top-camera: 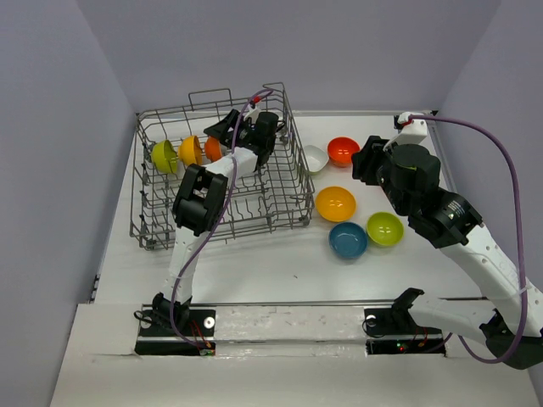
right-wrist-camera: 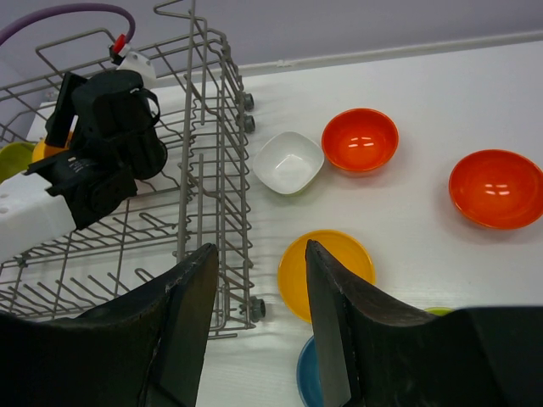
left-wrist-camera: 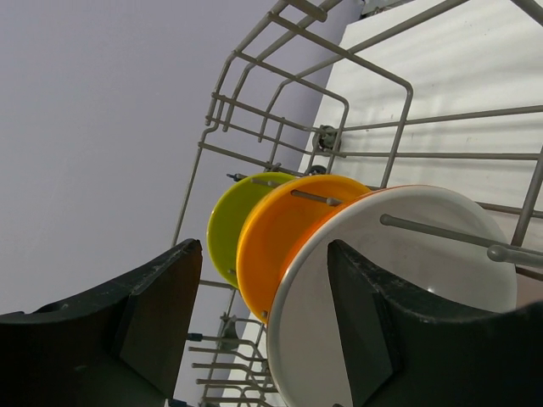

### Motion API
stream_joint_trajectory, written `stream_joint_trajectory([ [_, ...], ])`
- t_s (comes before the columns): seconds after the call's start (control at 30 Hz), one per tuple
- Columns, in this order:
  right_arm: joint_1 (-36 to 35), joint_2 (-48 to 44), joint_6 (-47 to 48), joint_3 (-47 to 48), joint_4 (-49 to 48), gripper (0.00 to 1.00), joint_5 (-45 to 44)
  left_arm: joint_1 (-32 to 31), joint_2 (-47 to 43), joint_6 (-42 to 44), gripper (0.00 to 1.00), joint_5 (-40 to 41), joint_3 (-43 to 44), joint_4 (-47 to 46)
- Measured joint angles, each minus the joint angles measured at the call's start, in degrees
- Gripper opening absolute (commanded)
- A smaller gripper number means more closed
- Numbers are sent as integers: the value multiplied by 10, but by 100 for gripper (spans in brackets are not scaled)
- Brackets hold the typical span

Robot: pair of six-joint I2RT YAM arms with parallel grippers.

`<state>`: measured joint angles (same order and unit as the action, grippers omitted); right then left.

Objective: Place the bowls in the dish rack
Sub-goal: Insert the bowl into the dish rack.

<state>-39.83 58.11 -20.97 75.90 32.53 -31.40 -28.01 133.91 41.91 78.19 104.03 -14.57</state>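
Left end effector [left-wrist-camera: 263, 254] jaws stand apart astride the white bowl [left-wrist-camera: 424, 263], on edge in the dish rack [top-camera: 280, 203] beside the orange bowl [left-wrist-camera: 280, 229] and green bowl [left-wrist-camera: 226, 231]. Best withdraw sideways to the right, clear of tines [left-wrist-camera: 433, 231]. Right end effector [right-wrist-camera: 259, 250], also apart, hovers empty above the counter [right-wrist-camera: 441, 254].

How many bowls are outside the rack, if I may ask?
6: white bowl, red bowl, second red bowl further right; yellow bowl, blue bowl, green bowl in front.
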Motion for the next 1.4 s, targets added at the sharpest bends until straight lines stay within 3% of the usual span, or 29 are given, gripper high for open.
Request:
stream_joint_trajectory([
  [0.73,0,4,0,0,0,52,3,0,-2,-92,75,-43,13,93],
  [1.4,0,6,0,0,-1,52,2,-9,-40,-125,75,-66,27,148],
])
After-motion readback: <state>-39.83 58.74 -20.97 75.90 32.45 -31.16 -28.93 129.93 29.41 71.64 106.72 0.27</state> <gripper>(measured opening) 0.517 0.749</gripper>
